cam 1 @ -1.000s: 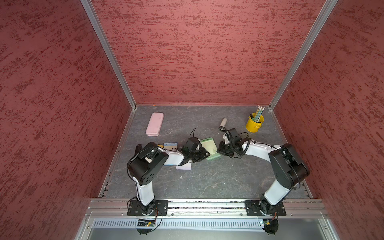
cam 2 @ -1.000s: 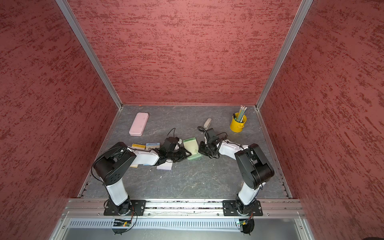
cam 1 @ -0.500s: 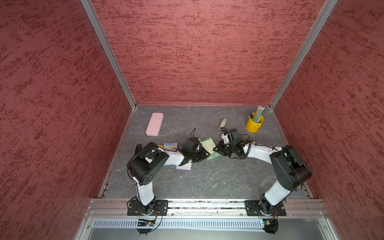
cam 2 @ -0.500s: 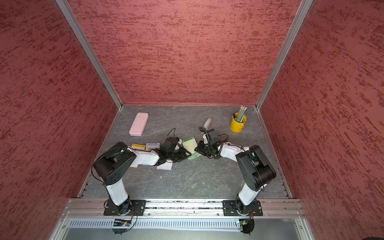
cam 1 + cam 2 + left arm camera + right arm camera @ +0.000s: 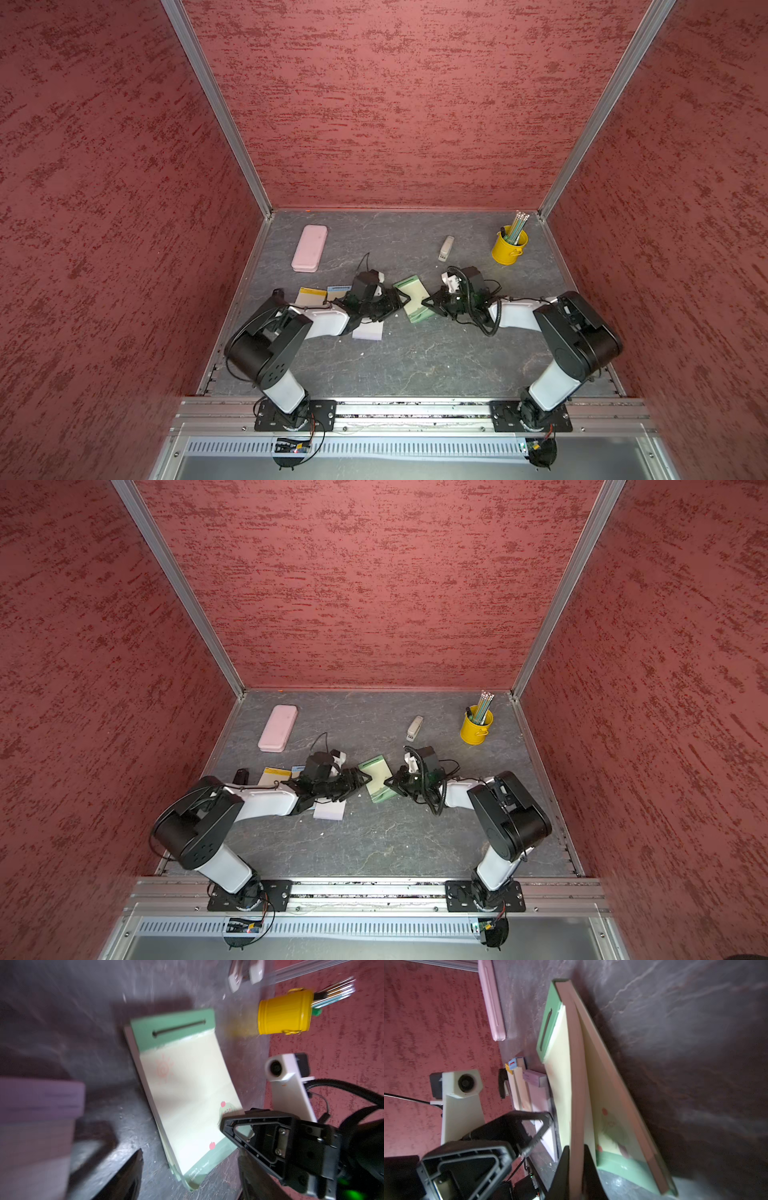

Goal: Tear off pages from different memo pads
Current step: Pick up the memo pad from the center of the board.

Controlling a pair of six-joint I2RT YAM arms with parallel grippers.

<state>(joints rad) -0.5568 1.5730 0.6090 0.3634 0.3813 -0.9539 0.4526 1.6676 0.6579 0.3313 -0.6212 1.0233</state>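
Observation:
The green-strip memo pad (image 5: 411, 297) (image 5: 376, 779) lies mid-table between both arms. My right gripper (image 5: 576, 1159) (image 5: 426, 302) is shut on a thick wad of its pale green pages (image 5: 576, 1076) at the pad's bottom edge. The wad is bowed up off the remaining pad (image 5: 616, 1118). My left gripper (image 5: 190, 1154) (image 5: 401, 299) stands open at the pad's opposite side, the pad's lower corner (image 5: 187, 1167) between its spread fingers. The yellow-strip pad (image 5: 311, 296) and blue-strip pad (image 5: 338, 289) lie behind the left arm. The lilac pad (image 5: 39, 1095) (image 5: 532, 1077) sits beside the blue-strip pad.
A pink rounded case (image 5: 309, 248) lies at the back left. A small beige stapler (image 5: 446, 248) and a yellow cup of pencils (image 5: 509, 247) stand at the back right. A small black object (image 5: 276, 295) lies by the left wall.
My left gripper has opened wide beside the green pad. My right gripper has closed on the wad of green pages at the pad's bottom edge.

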